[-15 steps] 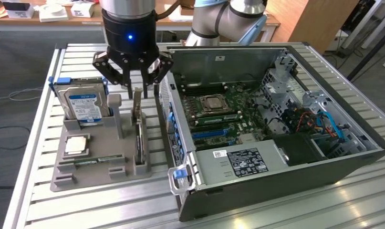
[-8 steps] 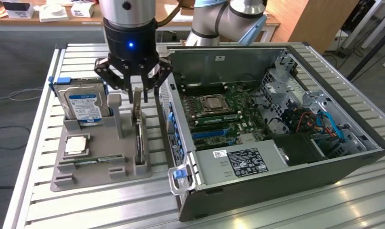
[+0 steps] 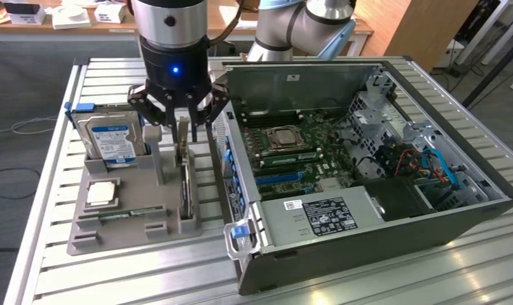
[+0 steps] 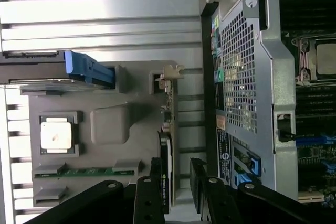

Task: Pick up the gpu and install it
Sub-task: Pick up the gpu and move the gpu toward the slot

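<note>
Nearest the lens: my gripper [image 4: 176, 163], pointing straight down over the gray holder [image 3: 129, 235], jaws spread, gripping nothing. Hard drive [image 3: 112, 136] stands on the exterior view's left, open computer case [image 3: 459, 216] close on its right. The gpu [image 4: 169, 108] stands on edge in the holder, between my fingers [image 4: 149, 192].

Ribbed metal surface [image 3: 112, 279] gleaming beneath a matt grey plastic tray [image 3: 124, 241].
The gpu [image 3: 187, 187] is showing a dull dark board and a pale metal bracket; the computer case [image 3: 324, 82] is shining as bare sheet metal, the claw [image 3: 182, 124] glinting glossy black.
</note>
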### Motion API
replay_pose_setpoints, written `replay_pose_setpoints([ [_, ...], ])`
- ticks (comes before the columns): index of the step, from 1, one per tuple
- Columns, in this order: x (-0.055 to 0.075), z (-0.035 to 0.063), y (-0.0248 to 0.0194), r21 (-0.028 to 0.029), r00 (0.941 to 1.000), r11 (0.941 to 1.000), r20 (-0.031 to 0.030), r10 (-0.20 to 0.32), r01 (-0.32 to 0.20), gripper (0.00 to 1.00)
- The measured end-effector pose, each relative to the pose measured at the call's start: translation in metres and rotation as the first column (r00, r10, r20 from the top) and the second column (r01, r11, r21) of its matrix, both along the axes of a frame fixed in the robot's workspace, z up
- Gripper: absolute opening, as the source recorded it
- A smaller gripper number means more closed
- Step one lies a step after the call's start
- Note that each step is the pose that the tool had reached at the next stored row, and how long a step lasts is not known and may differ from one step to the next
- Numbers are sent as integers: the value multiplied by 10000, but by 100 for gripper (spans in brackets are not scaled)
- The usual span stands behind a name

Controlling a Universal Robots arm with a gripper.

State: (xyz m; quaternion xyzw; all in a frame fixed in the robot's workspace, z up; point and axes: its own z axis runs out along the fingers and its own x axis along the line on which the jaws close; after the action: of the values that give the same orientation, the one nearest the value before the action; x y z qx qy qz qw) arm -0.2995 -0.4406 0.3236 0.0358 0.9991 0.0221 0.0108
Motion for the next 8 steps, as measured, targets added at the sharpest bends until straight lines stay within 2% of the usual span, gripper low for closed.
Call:
replay_pose_setpoints([
  [8, 0, -125, 0, 0, 10000, 10000, 0, 2, -2, 36],
])
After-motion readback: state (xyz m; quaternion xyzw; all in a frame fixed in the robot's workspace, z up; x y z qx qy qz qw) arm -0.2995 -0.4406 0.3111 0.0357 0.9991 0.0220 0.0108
